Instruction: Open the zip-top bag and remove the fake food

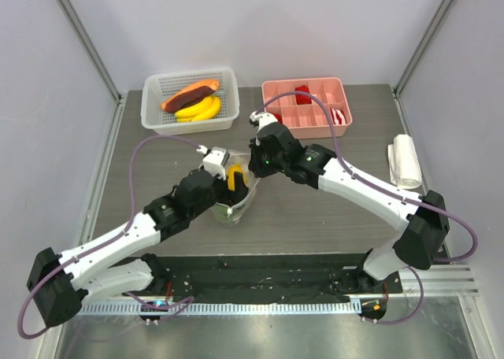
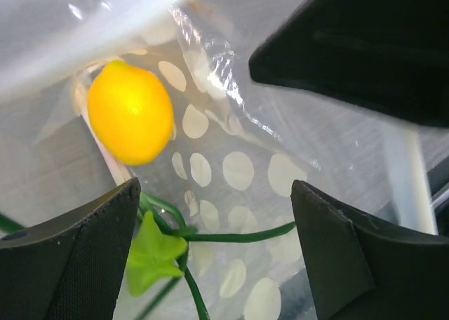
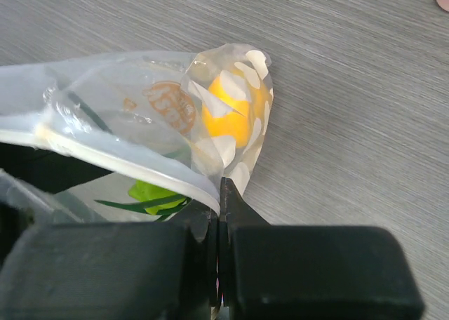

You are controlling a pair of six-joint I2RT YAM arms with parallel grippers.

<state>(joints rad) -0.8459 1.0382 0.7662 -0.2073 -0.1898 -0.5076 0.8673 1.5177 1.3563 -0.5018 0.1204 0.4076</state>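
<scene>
In the middle of the counter (image 1: 331, 217), not far in front of the arm bases, stands the zip-top bag (image 1: 235, 208), and both arms meet over it. The left pincer (image 2: 214, 187) is wide, with nothing between its two dark fingers (image 2: 77, 257); it points into the clear plastic with white dots. Inside the bag lie a yellow round piece (image 2: 130, 113) and, below it in the left wrist view, a green leafy piece (image 2: 151, 253) with thin stems. The right pincer (image 3: 219, 187) is closed tight on the white zip edge of the bag and holds this edge up, so that the pouch hangs open beside it; the bottom of the bag touches the counter. At the far edge, on the left, a white basket (image 1: 153, 111) contains the sausage-like piece (image 1: 191, 94) and the bananas (image 1: 201, 109). Beside it to the right is a pink tray (image 1: 315, 119) with red blocks (image 1: 302, 94) in some compartments. A white roll (image 1: 405, 160) lies at the right edge.
</scene>
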